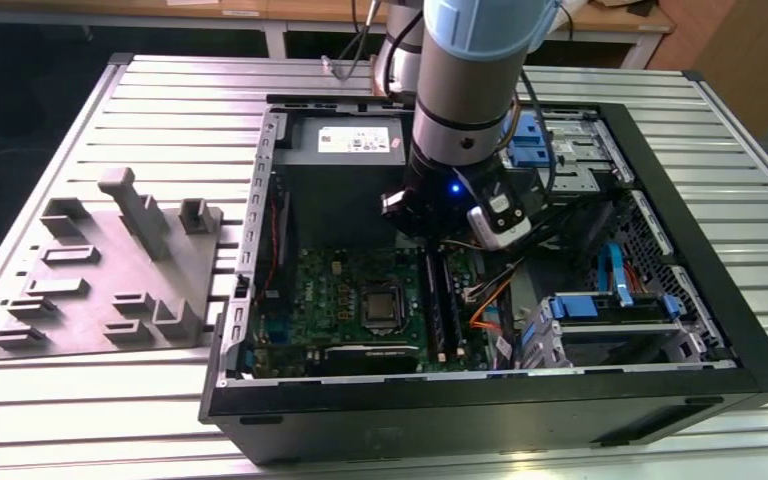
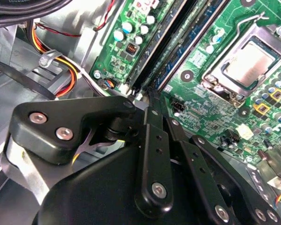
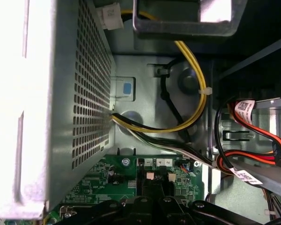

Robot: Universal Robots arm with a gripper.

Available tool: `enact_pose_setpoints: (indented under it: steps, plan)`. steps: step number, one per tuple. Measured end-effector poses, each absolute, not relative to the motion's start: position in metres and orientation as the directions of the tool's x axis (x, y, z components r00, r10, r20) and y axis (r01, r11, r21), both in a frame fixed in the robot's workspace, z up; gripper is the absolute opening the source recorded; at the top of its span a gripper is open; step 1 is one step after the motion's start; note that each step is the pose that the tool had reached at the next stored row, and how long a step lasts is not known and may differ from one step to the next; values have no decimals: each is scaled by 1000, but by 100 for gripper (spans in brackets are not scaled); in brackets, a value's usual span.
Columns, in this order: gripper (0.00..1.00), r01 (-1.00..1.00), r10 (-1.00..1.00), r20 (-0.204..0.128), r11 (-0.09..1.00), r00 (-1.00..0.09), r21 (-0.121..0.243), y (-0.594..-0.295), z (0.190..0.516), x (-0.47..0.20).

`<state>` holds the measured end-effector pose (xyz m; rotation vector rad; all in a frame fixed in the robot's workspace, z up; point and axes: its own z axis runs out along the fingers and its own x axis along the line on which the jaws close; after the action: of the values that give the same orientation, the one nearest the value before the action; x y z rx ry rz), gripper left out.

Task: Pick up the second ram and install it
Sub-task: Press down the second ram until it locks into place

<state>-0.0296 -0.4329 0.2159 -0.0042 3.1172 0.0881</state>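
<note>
My gripper is low inside the open computer case, over the far end of the motherboard's memory slots. In the second wrist view its black fingertips are pressed together, shut, at the end of a long dark stick, the second ram, which lies along its slot. The tips do not pinch it; I cannot tell whether they rest on it. Another dark stick sits in the slot beside it. In the exterior view the second ram runs from the gripper toward the case's front wall.
The processor socket lies beside the slots. A grey power-supply box and yellow and black cables are close to the wrist. Blue drive bays are at the exterior view's right. A grey fixture block stands outside the case.
</note>
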Motion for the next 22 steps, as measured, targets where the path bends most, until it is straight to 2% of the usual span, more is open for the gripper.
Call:
enact_pose_setpoints:
  steps: [18, 22]
  plan:
    - [10, -3, -2, -24, 998, -1000, 57, -433, 233, -30]
    - [10, -3, -2, -24, 998, -1000, 57, -441, 233, -30]
